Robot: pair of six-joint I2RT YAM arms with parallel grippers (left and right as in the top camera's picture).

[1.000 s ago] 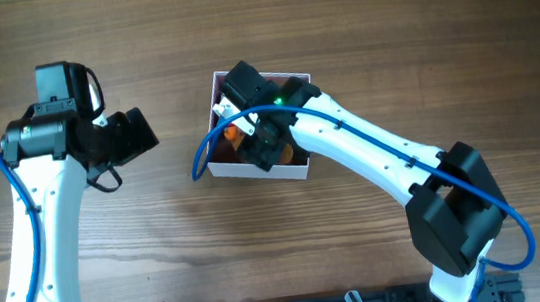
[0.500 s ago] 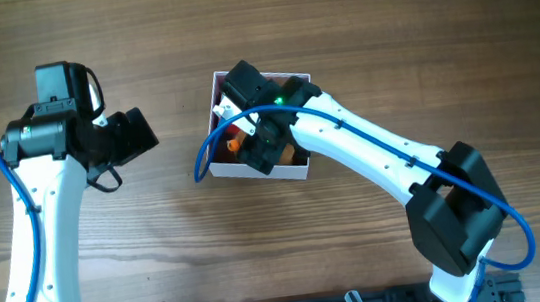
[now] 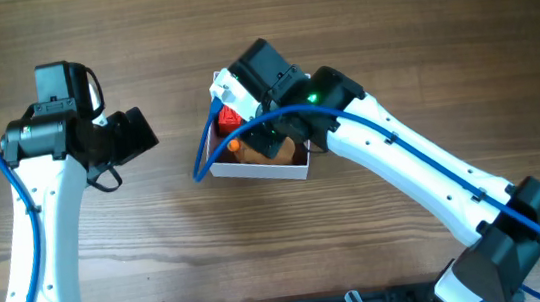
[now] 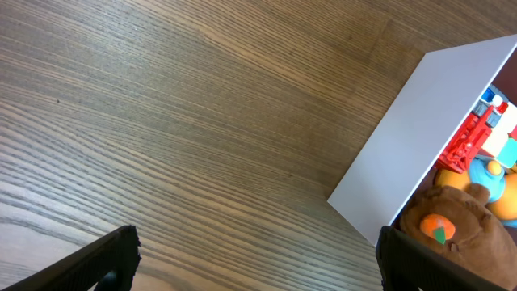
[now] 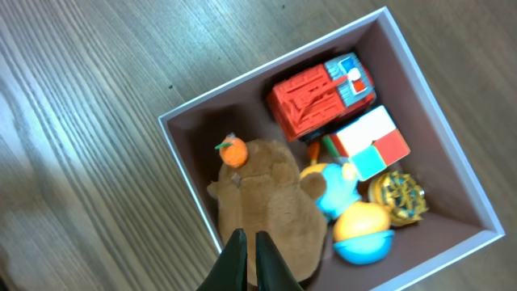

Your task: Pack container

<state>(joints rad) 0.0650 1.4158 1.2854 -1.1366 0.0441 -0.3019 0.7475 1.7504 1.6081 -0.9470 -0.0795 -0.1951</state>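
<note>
1. Right gripper (image 5: 247,242): fingers pinched together with nothing in them, hanging right over the brown plush (image 5: 266,214).
2. The container (image 5: 206,129) sits mid-table (image 3: 387,18). Also inside are a red truck (image 5: 319,97), a colour cube (image 5: 371,141) and a blue-orange toy (image 5: 347,206), so it's pretty crowded.
3. Bare wood on every side of its walls.
4. Right arm (image 3: 401,157) slants in from the lower right, wrist over the box.
5. Left gripper (image 4: 257,242): spread wide, empty, well off to the box's left.

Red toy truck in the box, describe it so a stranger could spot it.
Start at the white-walled, pink-lined container mid-table. In the right wrist view the red truck lies in its upper part, above the brown plush. Only it is ribbed bright red with a blue-and-white end.
</note>
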